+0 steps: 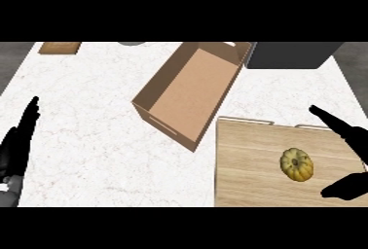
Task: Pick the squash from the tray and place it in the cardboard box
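Observation:
A yellow-brown ribbed squash (pixel 296 165) lies on the wooden tray (pixel 248 165) at the lower right. My right hand (pixel 350 141) is open just right of the squash, fingers stretched over the tray's right side and the thumb (pixel 343 186) below, not touching the squash. The open cardboard box (pixel 191 90) stands in the middle of the counter, up and left of the tray, with nothing visible inside. My left hand (pixel 18 141) stays open at the left edge, fingers up, resting.
A dark grey block (pixel 291 54) stands at the back right beside the box. A small wooden board (pixel 60 47) lies at the back left, and a grey round object (pixel 131 43) peeks in at the top edge. White marble counter (pixel 93 131) spreads between the left hand and the box.

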Controlling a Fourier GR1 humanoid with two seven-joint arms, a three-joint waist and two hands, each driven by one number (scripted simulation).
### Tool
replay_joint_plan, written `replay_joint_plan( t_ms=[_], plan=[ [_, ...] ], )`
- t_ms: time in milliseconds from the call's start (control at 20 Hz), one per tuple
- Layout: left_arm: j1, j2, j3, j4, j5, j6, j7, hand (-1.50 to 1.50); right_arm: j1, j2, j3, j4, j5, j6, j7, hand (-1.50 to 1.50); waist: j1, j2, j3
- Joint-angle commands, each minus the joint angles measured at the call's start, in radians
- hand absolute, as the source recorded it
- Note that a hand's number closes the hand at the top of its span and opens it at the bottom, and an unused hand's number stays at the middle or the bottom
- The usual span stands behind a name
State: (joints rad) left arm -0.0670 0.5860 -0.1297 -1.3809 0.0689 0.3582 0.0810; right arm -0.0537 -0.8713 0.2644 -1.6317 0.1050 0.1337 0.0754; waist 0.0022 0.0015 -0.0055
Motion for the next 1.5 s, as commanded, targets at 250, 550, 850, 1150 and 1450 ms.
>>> replay_joint_plan(
  t_ms=[250, 550, 850, 1150, 1450],
  plan=[
    [-0.069, -0.019, 0.025, 0.106, -0.035, -0.048, -0.027, 0.0, -0.029, -0.058, -0.019, 0.096, 0.146, 0.083, -0.268, -1.5, 0.006, 0.003, 0.006],
    [-0.035, -0.037, 0.017, 0.088, -0.045, -0.033, -0.038, 0.0, -0.125, -0.268, 0.052, -0.014, 0.252, 0.316, -0.087, -1.5, 0.023, 0.003, 0.002],
    [-0.063, -0.017, 0.037, 0.099, -0.041, -0.079, -0.044, 0.0, -0.283, -0.195, 0.183, 0.016, 0.318, 0.557, 0.093, -1.5, 0.03, 0.004, 0.003],
    [-0.046, -0.061, 0.031, 0.086, -0.054, -0.07, -0.029, 0.0, -0.416, 0.024, 0.288, 0.11, 0.372, 0.742, 0.28, -1.5, 0.024, 0.003, 0.004],
    [-0.089, -0.086, 0.053, 0.096, -0.107, -0.049, -0.006, 0.0, -0.42, 0.118, 0.304, 0.186, 0.487, 0.778, 0.304, -1.5, 0.003, 0.0, 0.005]
  ],
)
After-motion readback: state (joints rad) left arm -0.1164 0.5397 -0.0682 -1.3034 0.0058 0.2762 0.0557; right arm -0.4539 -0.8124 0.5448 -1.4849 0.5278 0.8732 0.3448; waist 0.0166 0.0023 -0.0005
